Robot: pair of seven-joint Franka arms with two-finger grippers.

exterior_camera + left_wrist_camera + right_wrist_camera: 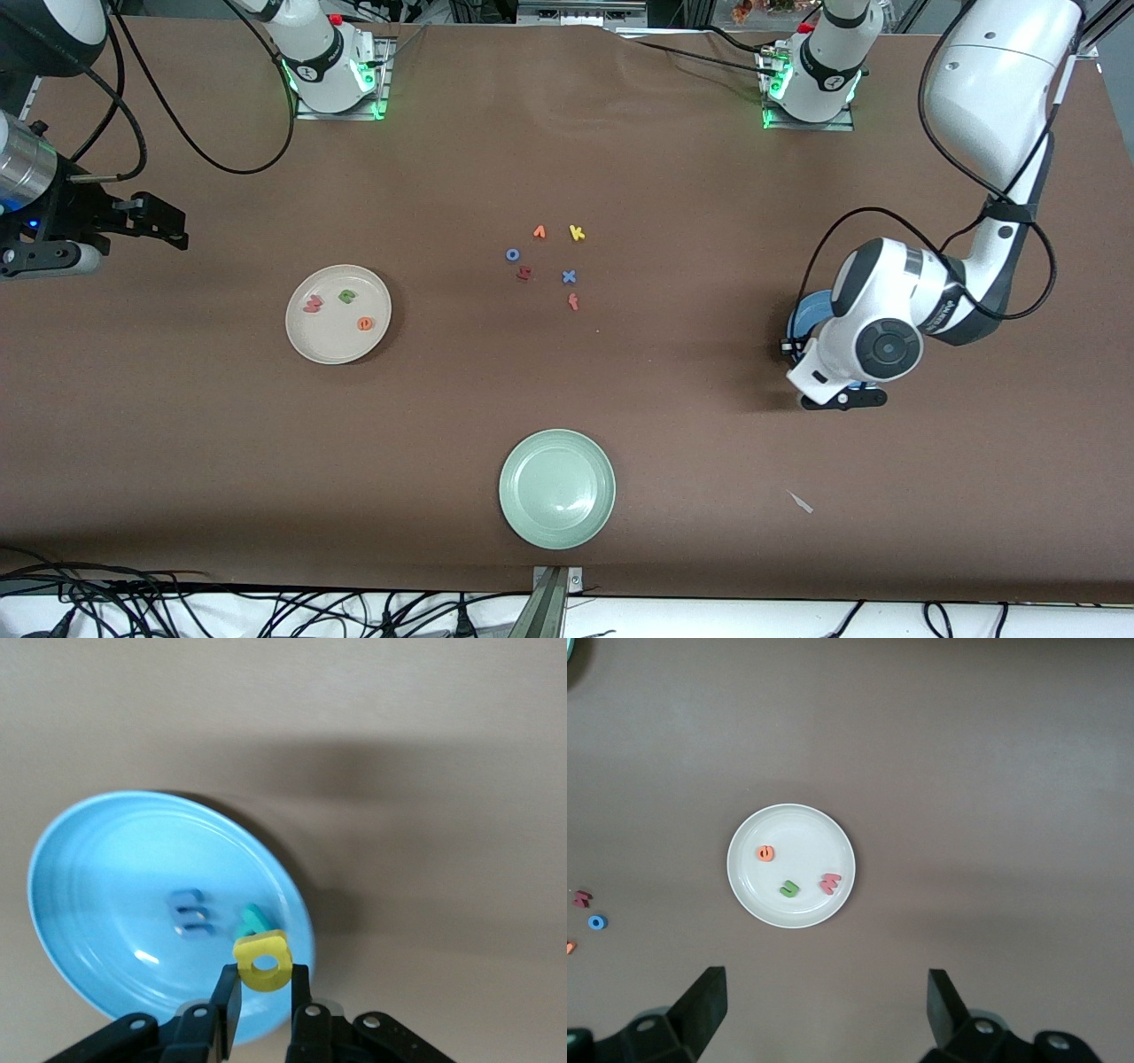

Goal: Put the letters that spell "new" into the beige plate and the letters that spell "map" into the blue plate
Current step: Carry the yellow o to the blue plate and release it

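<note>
1. the left end effector (264, 992) hangs over the blue plate (97, 868), its fingers (229, 997) pinched on the yellow a (263, 960).
2. the blue plate sits toward the left arm's end of the counter (620, 159), mostly hidden under that arm in the front view; the blue m (190, 912) and the teal p (251, 920) lie in it.
3. the right end effector (828, 1010) is up over the counter at the right arm's end, spread wide and holding nothing; this arm waits.
4. the beige plate (310, 341) lies toward the right arm's end and holds the green n (347, 296), the orange e (365, 323) and the pinkish-red w (313, 304).
5. a pale green plate (556, 489) sits nearest the front camera.
6. loose letters lie mid-counter: a yellow k (577, 233), a blue x (569, 276), a blue o (512, 255) and a few orange and red ones.
</note>
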